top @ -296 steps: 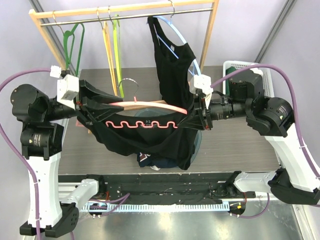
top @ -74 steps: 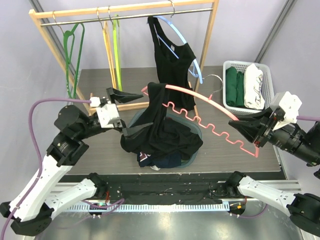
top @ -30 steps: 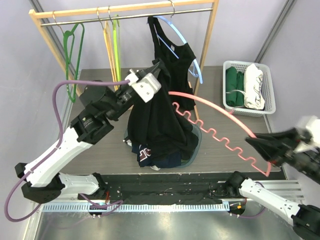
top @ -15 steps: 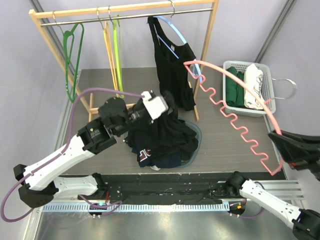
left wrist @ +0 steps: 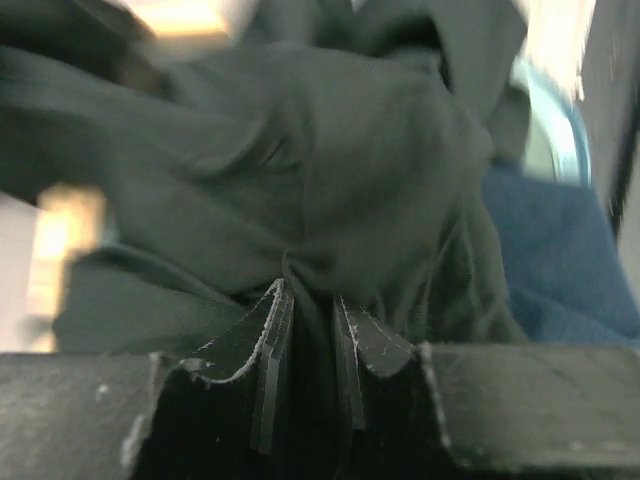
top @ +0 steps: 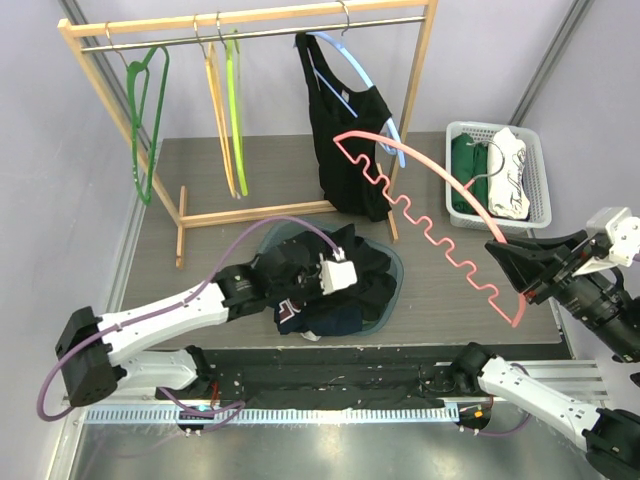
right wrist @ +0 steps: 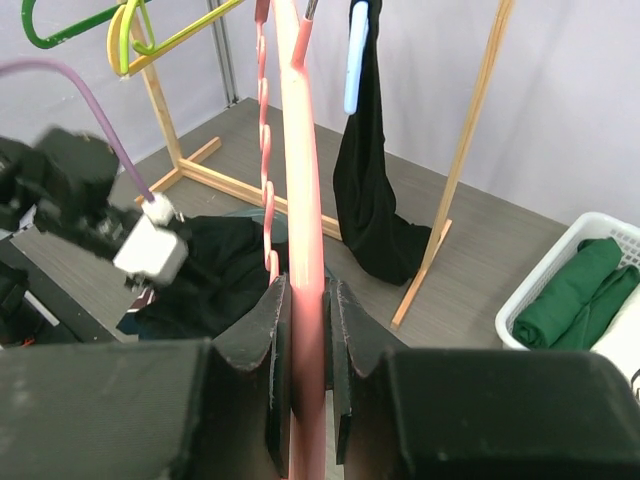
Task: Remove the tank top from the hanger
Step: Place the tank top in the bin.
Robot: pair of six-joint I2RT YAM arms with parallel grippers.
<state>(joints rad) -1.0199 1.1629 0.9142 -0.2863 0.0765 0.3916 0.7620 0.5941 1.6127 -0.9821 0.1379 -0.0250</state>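
Left tool (left wrist: 310, 295) sits low on the black tank top (top: 290, 266), while the right tool (right wrist: 305, 290) holds the bare pink hanger (top: 425, 222) aloft.
The left tool's fingers stand only a narrow gap apart, with a fold of the black cloth bunched between their tips. The tank top lies crumpled on a heap of clothes in a round grey-blue container (top: 392, 262) at the near middle of the worktop (top: 270, 180), above a navy garment (top: 300, 316). The right tool is clamped tight near one end of the hanger, which slants over the worktop's right side, well apart from the heap. Behind, another black top (top: 345, 140) hangs from a pale blue hanger (top: 372, 92) on the wooden rail (top: 250, 18).
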